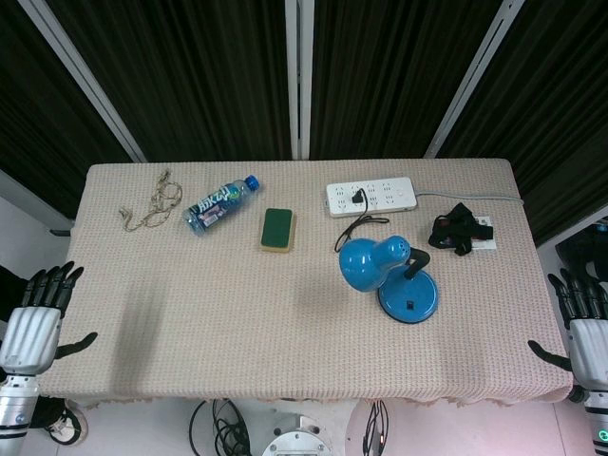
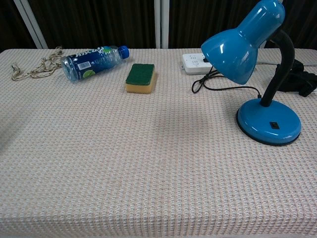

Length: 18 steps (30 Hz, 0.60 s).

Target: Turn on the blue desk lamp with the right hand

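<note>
Blue desk lamp [image 1: 391, 275] stood on the tabletop [image 1: 190, 323], shade tilted down. Only the head view showed the right hand [image 1: 581, 323] and left hand [image 1: 38, 318], both empty, fingers spread.

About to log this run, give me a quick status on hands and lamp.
Left hand and right hand open, off table edges. Blue desk lamp upright, untouched. Nothing between right hand and lamp.
</note>
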{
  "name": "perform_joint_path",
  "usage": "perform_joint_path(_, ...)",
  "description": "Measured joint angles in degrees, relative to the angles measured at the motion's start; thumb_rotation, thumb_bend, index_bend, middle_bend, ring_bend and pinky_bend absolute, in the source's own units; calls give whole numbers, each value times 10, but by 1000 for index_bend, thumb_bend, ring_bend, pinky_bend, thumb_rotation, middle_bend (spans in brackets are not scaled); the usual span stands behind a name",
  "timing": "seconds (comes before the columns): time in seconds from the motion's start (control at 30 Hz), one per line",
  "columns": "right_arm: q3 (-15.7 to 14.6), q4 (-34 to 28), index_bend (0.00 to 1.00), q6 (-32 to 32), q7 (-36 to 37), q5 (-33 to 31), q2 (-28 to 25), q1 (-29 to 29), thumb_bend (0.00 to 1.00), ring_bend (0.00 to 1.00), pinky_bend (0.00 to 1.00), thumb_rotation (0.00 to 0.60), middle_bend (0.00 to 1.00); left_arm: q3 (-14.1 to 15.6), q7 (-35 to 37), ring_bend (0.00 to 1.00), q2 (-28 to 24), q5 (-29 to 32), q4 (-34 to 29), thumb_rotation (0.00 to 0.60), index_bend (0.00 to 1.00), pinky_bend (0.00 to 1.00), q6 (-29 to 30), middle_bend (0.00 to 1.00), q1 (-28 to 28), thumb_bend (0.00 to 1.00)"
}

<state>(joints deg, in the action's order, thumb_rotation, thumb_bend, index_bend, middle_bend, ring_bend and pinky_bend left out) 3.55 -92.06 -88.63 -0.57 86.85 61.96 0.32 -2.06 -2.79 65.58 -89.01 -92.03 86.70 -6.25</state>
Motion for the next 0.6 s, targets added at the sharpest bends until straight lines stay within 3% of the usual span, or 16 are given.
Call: perform_joint_path(0.6, -4, 1, 0, 2, 5, 2, 0, 0, 0, 0, 0, 600, 0, 1, -2, 0, -4, -7, -9, 600, 0, 0, 0, 0, -2, 0)
